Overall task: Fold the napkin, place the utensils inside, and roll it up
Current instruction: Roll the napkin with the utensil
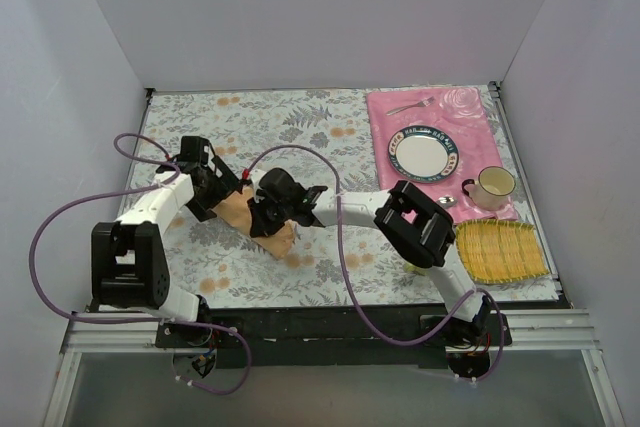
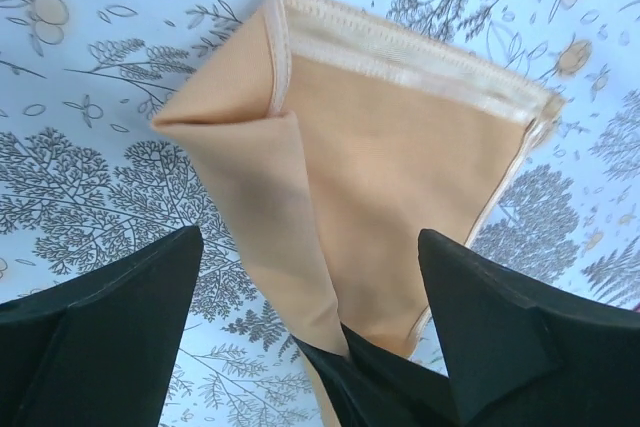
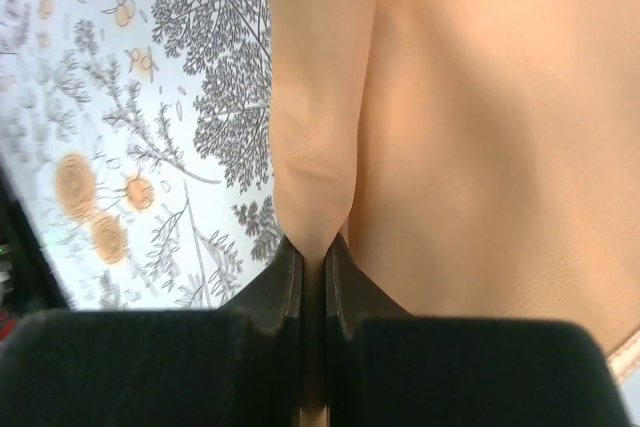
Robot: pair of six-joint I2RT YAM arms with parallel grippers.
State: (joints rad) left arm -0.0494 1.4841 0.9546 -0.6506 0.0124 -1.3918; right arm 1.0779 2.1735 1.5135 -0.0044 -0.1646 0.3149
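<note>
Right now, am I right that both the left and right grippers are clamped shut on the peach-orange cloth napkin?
Not quite: only the right gripper is clamped shut on the peach-orange cloth napkin. The left gripper stands open, its jaws wide apart over the napkin, as the left wrist view shows.

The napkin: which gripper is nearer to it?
Right. The right gripper is shut on a fold of the napkin; the left gripper stands open with its jaws on either side of it, not gripping.
</note>
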